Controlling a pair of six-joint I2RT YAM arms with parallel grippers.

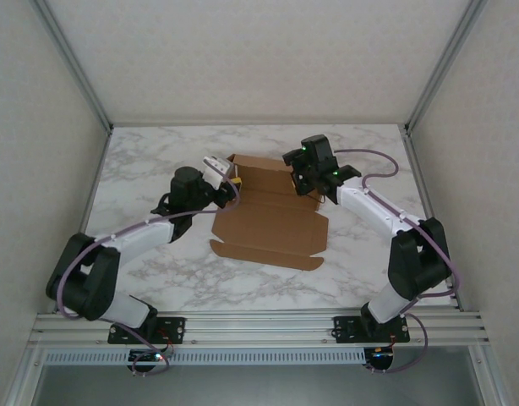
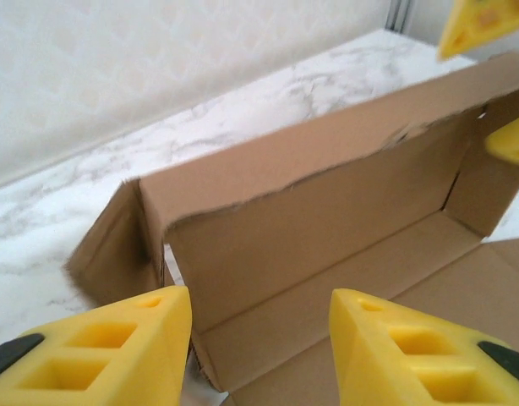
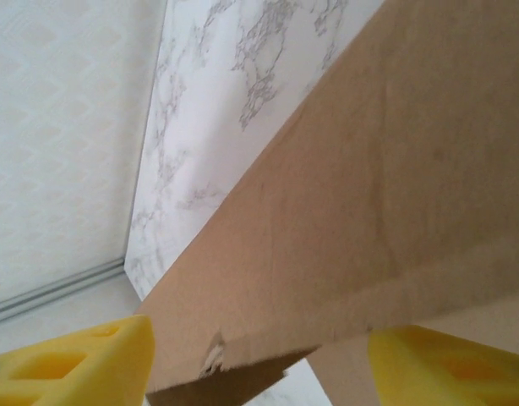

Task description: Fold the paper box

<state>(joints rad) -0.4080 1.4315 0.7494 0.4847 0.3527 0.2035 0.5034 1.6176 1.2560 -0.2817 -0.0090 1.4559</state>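
Yellow fingers point(image 2: 116, 351) of the left gripper point(image 2: 259, 304) stand apart, clamping nothing, at the left end of the paper box point(image 1: 272, 220). The right gripper point(image 3: 259, 334) is likewise spread, straddling the top edge of the raised far wall without pinching it. The box sits mid-table point(image 1: 158, 161), plain brown and half-formed: far wall and left end flap upright, near panels flat. The left wrist view shows its bare cardboard inside; the overhead view shows the flat near flaps.

brown paper box point(image 1: 272, 224), grey-veined white table point(image 1: 150, 156)
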